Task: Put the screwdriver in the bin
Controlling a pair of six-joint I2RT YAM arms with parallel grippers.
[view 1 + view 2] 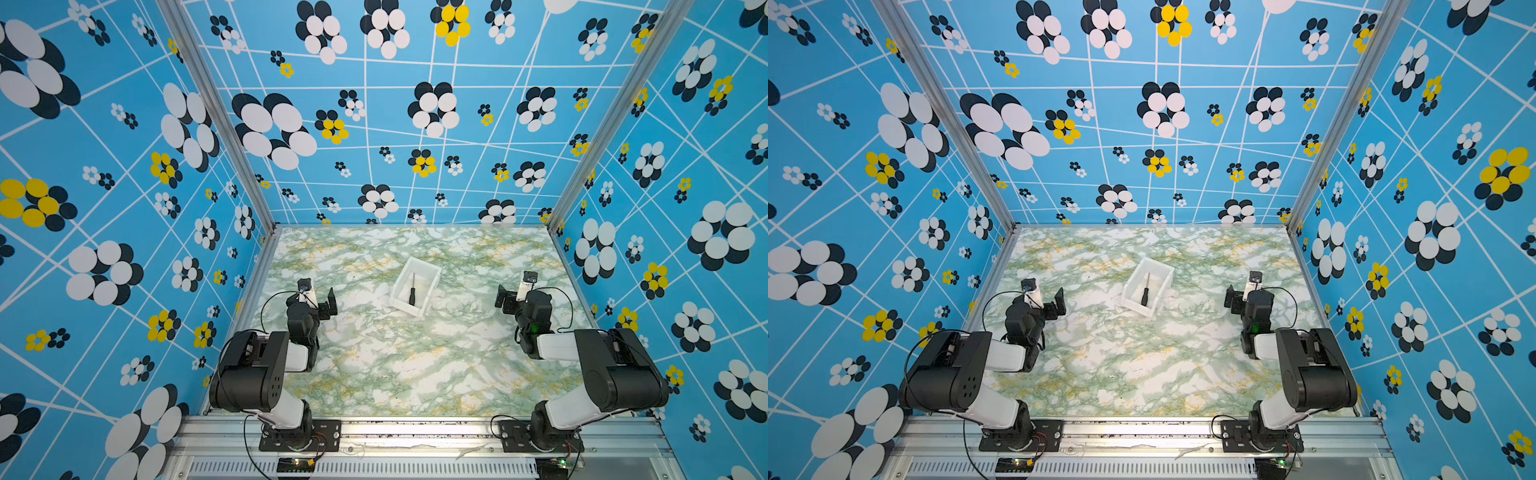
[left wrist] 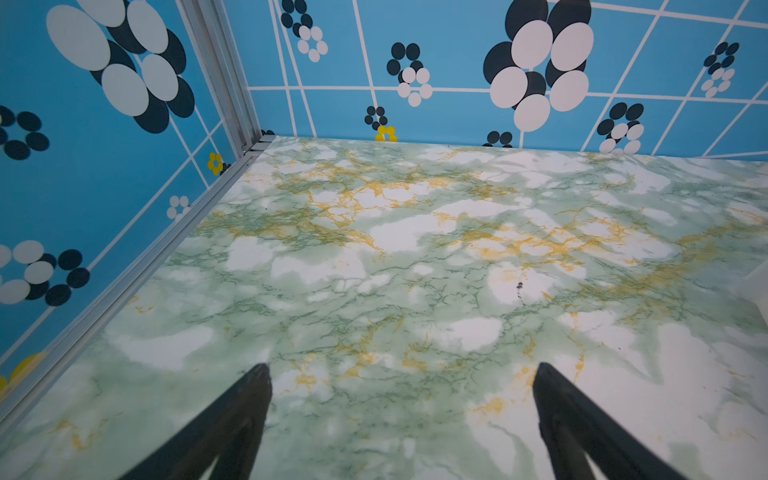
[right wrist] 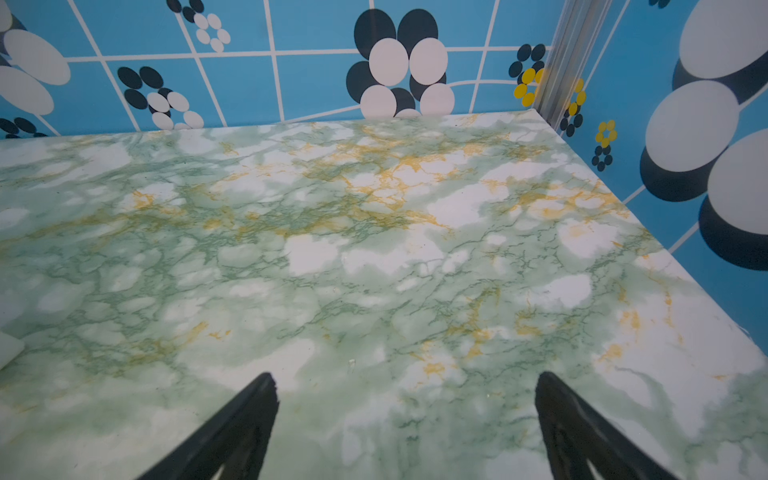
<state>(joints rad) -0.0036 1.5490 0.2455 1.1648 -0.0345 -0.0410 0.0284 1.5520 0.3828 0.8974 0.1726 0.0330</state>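
Seemingly done: screwdriver inside the bin, both pincers released.

Shows the left pincer and the right pincer hanging over the marble tabletop, jaws spread wide and gripping nothing, as seen in both wrist views. Places the bin between the two, well apart from each and slightly beyond their tips. Holds only the screwdriver, flat on the bin floor, handle nearer the pincers and shaft pointing away. Leaves, on this evidence, nothing more to do.
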